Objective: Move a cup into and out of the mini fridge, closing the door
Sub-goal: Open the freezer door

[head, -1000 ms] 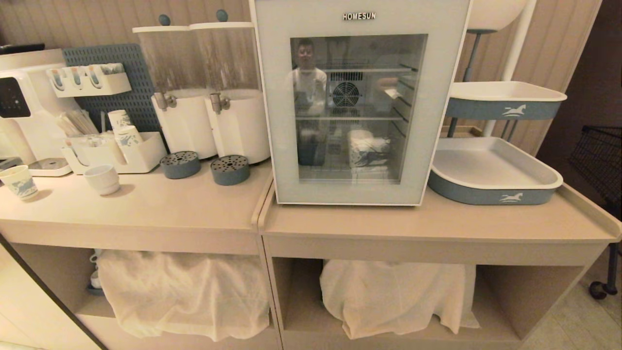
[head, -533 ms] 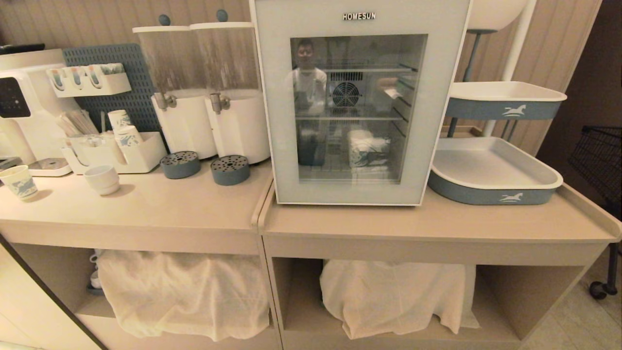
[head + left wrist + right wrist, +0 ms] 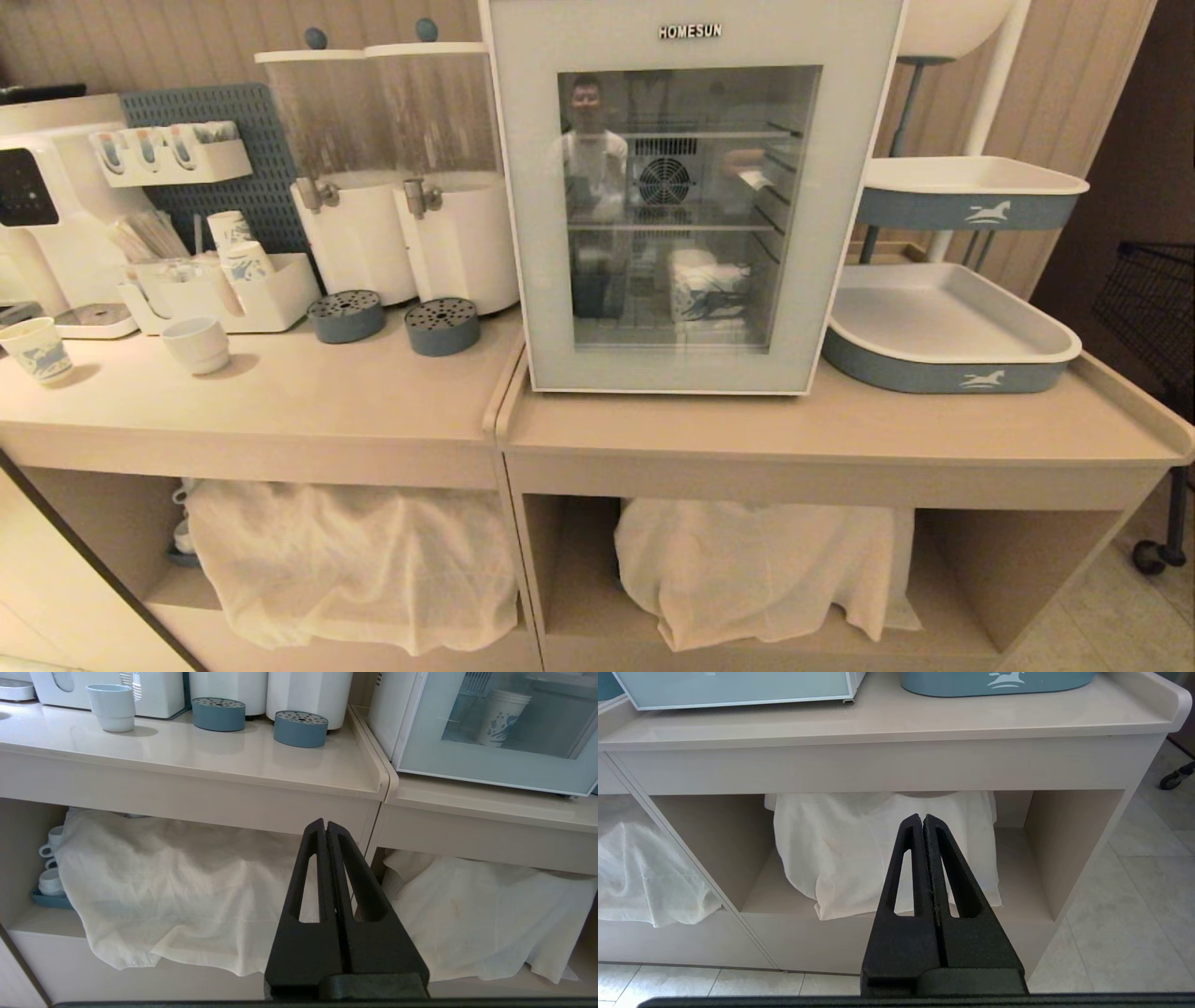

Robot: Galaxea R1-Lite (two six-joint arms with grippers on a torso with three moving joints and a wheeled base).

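With both the left gripper and right gripper low, fingers together, first open the door of the mini fridge fully before reaching for the cup inside

Left of the mini fridge: two dispensers, two round drip trays. Right: two horse-logo trays. One cup inside.

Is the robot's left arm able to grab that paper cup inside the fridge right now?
Probably not yet. The cup stands behind the closed glass door of the mini fridge, and the left gripper is shut, low in front of the counter.
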